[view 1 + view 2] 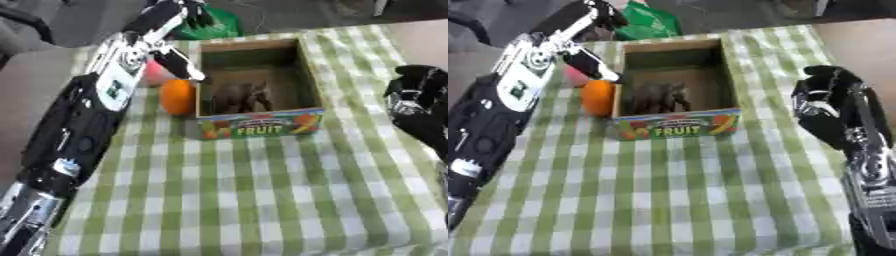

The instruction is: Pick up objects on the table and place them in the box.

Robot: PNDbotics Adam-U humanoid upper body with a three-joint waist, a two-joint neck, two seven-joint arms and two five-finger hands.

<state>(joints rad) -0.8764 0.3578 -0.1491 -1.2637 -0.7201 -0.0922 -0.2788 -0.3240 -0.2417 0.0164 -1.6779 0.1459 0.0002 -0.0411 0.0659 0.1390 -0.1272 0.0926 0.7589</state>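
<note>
**Orange Waits Beside the Fruit Box**

Beside the left wall of the open cardboard box printed FRUIT sits a round orange fruit, touching or nearly touching the box and resting on the green-and-white checked tablecloth. Just behind it a pink rounded object shows, mostly hidden by the arm. Dark shapes lie on the box floor; what they are cannot be told.

The left hand reaches in above and behind the fruit, at the box's far left corner. Its fingers are spread open, and nothing is visibly held. The right hand hangs at the table's right side, well apart from the box, fingers curled inward and holding nothing.

Judging by its look, the orange fruit should be fairly light, stiff-skinned and a little slippery, and apt to roll if nudged. Being nearly a sphere, it has no clear long axis and points no particular way, so the approach direction hardly matters. A hold across its widest middle, thumb opposite fingers, from above or from the free left side, seems best, as the box wall blocks the right.
</note>
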